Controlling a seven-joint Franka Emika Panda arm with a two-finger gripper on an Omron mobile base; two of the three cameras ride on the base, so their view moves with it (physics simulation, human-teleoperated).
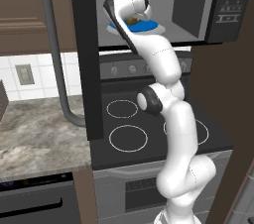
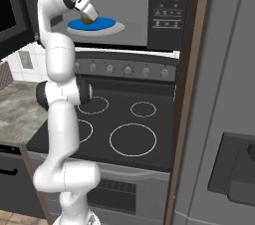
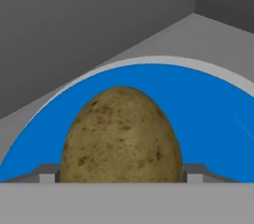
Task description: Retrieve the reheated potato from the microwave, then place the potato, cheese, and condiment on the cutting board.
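We see the microwave [image 2: 164, 10] above the black stovetop [image 2: 134, 124], its door [image 1: 87, 54] swung wide open to the left. Our arm reaches up into the grey cavity, where a blue plate [image 2: 102, 23] rests on a pale round tray [image 2: 119, 29]. The potato [image 3: 121, 136] sits on that plate, between the fingers [image 3: 194, 172] of the gripper [image 3: 121, 176], which press against both its sides; the hand grips the potato with its jaws set fairly wide.
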